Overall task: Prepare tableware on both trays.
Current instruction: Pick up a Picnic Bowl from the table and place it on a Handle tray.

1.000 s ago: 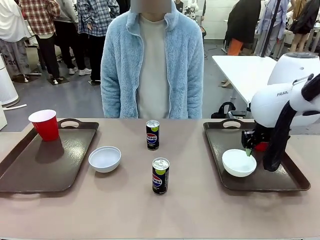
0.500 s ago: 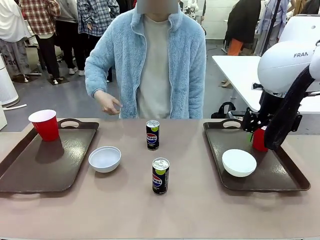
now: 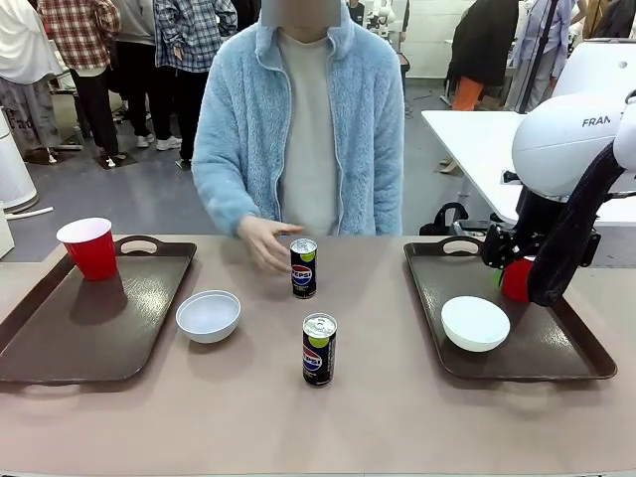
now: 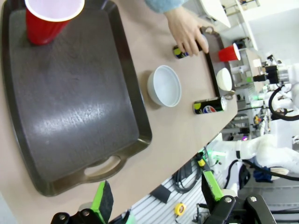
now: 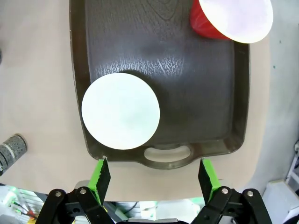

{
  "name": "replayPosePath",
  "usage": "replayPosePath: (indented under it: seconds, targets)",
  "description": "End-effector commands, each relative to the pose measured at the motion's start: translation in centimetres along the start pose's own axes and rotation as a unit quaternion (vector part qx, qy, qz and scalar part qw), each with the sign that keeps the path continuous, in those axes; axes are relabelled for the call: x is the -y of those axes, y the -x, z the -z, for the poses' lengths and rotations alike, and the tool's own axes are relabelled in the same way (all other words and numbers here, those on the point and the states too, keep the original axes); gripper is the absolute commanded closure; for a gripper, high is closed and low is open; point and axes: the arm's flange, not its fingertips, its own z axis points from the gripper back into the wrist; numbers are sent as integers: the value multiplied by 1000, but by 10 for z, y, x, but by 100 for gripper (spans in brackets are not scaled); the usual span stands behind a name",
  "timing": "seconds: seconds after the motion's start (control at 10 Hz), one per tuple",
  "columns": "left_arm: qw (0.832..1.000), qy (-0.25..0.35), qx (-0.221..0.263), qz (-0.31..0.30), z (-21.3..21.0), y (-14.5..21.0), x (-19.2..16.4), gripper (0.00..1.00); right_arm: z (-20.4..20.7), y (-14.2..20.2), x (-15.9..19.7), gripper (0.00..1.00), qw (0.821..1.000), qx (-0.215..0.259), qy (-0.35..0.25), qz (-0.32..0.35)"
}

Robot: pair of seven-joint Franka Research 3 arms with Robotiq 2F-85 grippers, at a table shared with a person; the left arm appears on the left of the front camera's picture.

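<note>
Left end effector (image 4: pixel 156 192) and right end effector (image 5: pixel 153 169) gape empty — hand (image 3: pixel 266 243) at far can (image 3: pixel 303 268).

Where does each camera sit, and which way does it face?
Front: robot's side, facing across the table at the person; right arm at right.
Left wrist: above the left tray, looking down; open left gripper at bottom.
Right wrist: above the right tray, looking straight down; open right gripper at bottom.
Shared: front and right wrist both show that tray's bowl and red cup.
</note>
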Motion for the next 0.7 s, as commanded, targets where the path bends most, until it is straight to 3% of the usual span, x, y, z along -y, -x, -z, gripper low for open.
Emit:
replayPosePath:
  seconds: [0.0, 0.3, 0.4, 0.6]
  targets:
    - [1000, 5, 7, 2, 0, 0, -1, 0, 4, 0, 4, 3, 1000, 9, 5, -5]
    - [1000, 5, 7, 2, 0, 0, -1, 0, 0, 0, 0, 3, 1000, 1, 0, 0]
    - [1000, 5, 7, 2, 0, 0, -1, 0, -20, -27, 38, 3, 988, -67, -134, 44]
    - [1000, 5, 7, 2, 0, 0, -1, 0, -43, -56, 104, 3, 947, -146, -272, 88]
